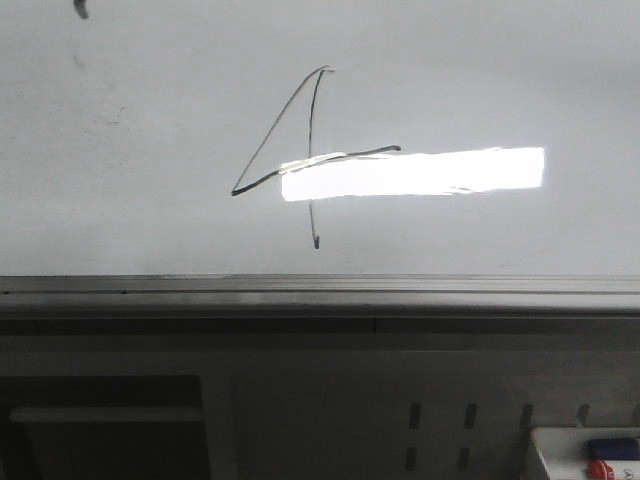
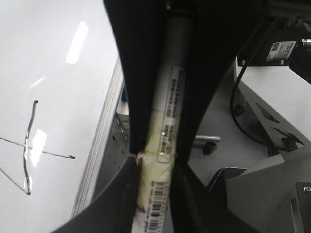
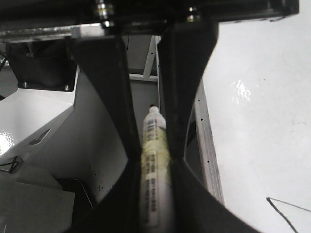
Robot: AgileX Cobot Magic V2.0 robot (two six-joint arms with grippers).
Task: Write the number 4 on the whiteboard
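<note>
**Slanted 4 drawn on the board, both arms holding the same marker off its edge**

A thin black hand-drawn number 4 (image 1: 312, 160) sits on the large glossy white whiteboard (image 1: 120, 180), roughly midway along the board's width and a little back from its near edge. Its long diagonal, wavy crossbar and thin vertical stroke are all in place, and a bright rectangular light glare (image 1: 415, 172) overlaps the crossbar's right end. A grey metal edge rail (image 1: 320, 288) runs along the near side of the board.

The left gripper (image 2: 155, 160) is pinched on a pale, barcode-labelled marker (image 2: 167, 126), held beside the board's railed edge rather than over the writing. The right gripper (image 3: 154, 155) is likewise clamped on the same yellowish-white labelled marker (image 3: 153, 160), also off the board beside its edge.

A small dark smudge (image 1: 81, 9) marks the far left corner region.
</note>
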